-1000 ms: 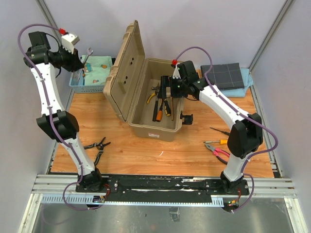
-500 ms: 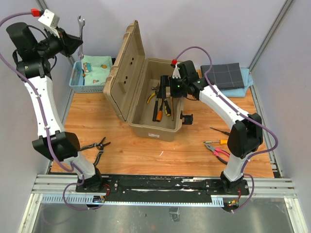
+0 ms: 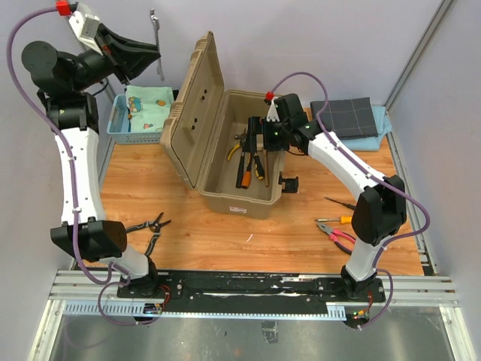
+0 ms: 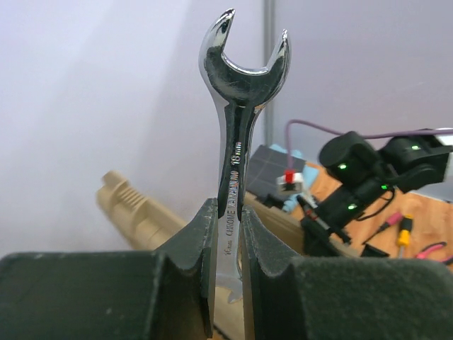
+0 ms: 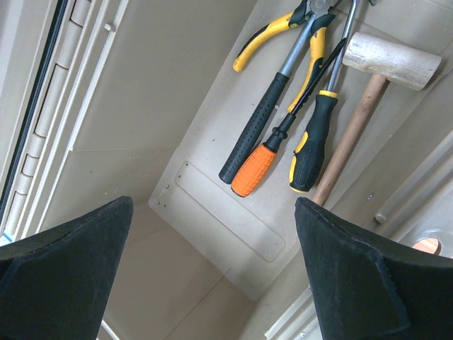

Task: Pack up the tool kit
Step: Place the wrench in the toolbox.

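Two arms work over the wooden table [image 3: 210,226]. The left gripper [image 4: 226,241] is raised high above the blue basket [image 3: 120,131] at the far left, its jaws clamped on the shank of a chrome wrench [image 4: 237,106], open end pointing away from the wrist. The right gripper [image 5: 212,269] hangs over the toolbox [image 3: 248,197] interior, fingers spread wide and holding nothing. The toolbox stands at mid-table, its lid [image 3: 192,105] swung open to the left. Inside lie yellow-handled pliers [image 5: 263,37], an orange-handled screwdriver [image 5: 253,170], a black-and-yellow screwdriver [image 5: 311,142] and a wooden hammer [image 5: 393,60]. Black pliers [image 3: 150,226] and red-handled pliers [image 3: 336,235] lie on the table outside the toolbox.
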You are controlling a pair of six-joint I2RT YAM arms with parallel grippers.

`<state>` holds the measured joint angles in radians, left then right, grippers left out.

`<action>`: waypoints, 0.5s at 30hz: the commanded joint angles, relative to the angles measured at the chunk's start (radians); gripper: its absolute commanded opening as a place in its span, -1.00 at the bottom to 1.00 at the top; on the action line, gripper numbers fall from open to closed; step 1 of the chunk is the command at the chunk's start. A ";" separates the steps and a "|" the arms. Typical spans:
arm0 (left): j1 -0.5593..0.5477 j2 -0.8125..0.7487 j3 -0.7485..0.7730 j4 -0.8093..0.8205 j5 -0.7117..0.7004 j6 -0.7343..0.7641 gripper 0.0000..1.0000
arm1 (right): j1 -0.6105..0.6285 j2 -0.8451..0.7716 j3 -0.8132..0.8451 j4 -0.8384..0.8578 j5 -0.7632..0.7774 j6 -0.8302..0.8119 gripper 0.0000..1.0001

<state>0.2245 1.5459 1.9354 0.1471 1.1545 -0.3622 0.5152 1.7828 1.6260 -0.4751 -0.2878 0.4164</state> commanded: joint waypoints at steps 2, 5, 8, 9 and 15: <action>-0.084 -0.053 -0.001 0.101 0.034 -0.081 -0.99 | -0.014 -0.040 -0.005 0.034 0.007 0.019 0.97; -0.139 -0.069 -0.034 0.102 0.028 -0.083 -0.99 | -0.014 -0.073 -0.035 0.082 0.022 0.035 0.97; -0.191 -0.086 -0.077 0.106 0.021 -0.083 -0.99 | -0.015 -0.106 -0.042 0.113 0.043 0.039 0.97; -0.206 -0.091 -0.093 0.106 0.019 -0.083 -0.99 | -0.014 -0.115 -0.041 0.118 0.053 0.038 0.97; -0.291 -0.108 -0.166 0.106 0.003 -0.066 -0.99 | -0.015 -0.196 -0.048 0.149 0.126 0.034 0.97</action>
<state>-0.0242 1.4681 1.7973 0.2153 1.1793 -0.4278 0.5152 1.6615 1.5883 -0.3851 -0.2337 0.4454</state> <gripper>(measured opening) 0.182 0.986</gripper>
